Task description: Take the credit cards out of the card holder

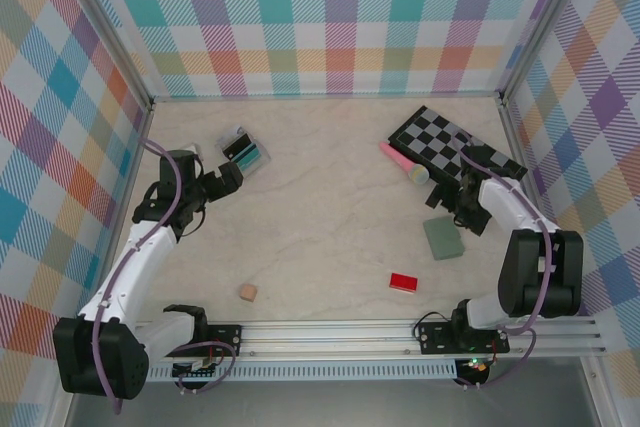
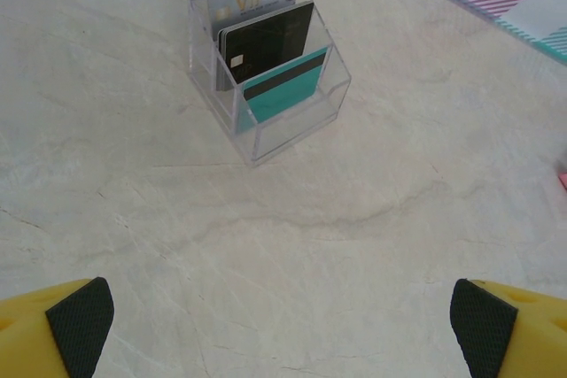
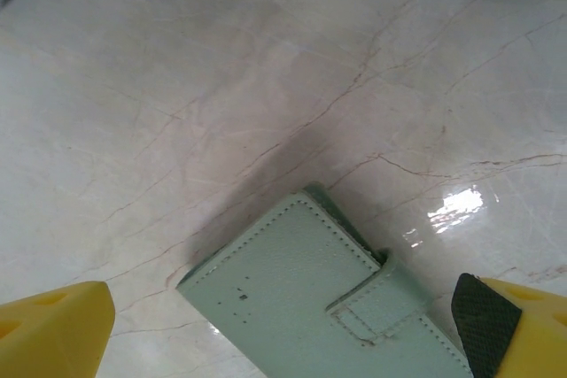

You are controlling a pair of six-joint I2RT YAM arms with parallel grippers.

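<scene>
Left gripper [image 2: 283,323], jaws wide apart, faces clear holder [image 2: 276,142] just ahead. Cards [image 2: 266,42] stand upright in its tiers, top edges exposed for pinching. Right gripper [image 3: 283,329], also spread, hovers over closed wallet [image 3: 292,294], holding nothing.

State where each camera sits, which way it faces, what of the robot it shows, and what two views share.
Top external: above and behind the arms, looking down at the table, both arms, left gripper and right gripper.
Left wrist: on the left arm, facing the clear stand with cards; own yellow fingers in the bottom corners.
Right wrist: on the right arm, looking down at the wallet; own fingers in the bottom corners.
Shared: top and right wrist both see the wallet.
</scene>
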